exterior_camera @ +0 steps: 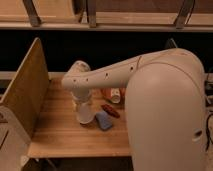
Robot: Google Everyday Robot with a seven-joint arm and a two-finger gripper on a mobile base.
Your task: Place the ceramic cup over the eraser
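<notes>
My gripper [82,104] hangs down from the arm's wrist over the left-middle of the wooden table [60,135]. It is shut on the ceramic cup [84,114], a small white-cream tapered cup held mouth down. The cup's wide rim is at or just above the tabletop. The eraser is hidden; no black block shows, and the cup hides the spot where it lay. The arm reaches in from the right and covers the right side of the table.
A light-blue flat piece [104,120] lies just right of the cup. A dark reddish elongated piece [111,110] lies behind it. An orange bowl [108,93] with a whitish item [116,96] sits further back. A wooden side wall [22,92] borders the table's left.
</notes>
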